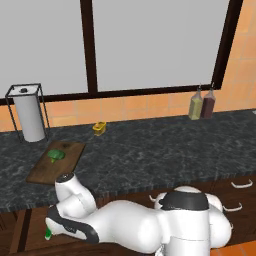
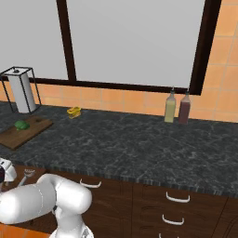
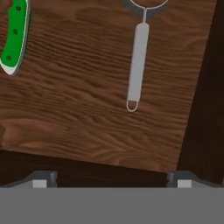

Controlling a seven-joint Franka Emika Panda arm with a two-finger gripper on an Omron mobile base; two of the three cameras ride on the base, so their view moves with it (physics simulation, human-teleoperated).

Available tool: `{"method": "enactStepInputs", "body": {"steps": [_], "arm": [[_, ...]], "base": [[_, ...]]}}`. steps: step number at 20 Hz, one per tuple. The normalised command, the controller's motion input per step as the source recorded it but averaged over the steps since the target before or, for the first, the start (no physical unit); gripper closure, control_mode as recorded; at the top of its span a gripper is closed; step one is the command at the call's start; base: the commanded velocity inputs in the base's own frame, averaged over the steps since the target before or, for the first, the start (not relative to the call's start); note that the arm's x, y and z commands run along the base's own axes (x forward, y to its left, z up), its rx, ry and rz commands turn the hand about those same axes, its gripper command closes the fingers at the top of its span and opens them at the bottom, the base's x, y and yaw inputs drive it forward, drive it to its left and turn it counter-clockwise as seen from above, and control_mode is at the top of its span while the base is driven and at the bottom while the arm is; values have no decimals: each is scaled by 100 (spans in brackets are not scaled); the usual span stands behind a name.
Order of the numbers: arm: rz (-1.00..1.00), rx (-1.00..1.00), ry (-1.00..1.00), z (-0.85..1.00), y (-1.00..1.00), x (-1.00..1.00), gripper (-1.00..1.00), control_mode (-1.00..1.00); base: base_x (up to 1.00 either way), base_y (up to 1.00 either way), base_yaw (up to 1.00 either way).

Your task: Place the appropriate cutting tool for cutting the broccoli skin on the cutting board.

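Hand (image 3: 112, 178) released over a wooden surface.
Green-handled knife (image 3: 15, 35) lies at eleven o'clock; silver peeler (image 3: 137, 65) at one o'clock, apart.

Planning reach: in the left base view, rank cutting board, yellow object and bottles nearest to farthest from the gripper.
1. cutting board, counter's left, just above the gripper.
2. yellow object, by the back wall.
3. bottles, far right.
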Motion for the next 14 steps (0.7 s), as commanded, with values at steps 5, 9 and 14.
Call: {"method": "enactStepInputs", "body": {"steps": [5, 9, 14], "arm": [[0, 4, 0, -56, 3, -23, -100, -100], [0, 8, 1, -47, 3, -53, -100, -100], [-1, 9, 12, -1, 5, -90, -100, -100]], "base": [[0, 0, 0], [0, 0, 0], [0, 0, 0]]}}
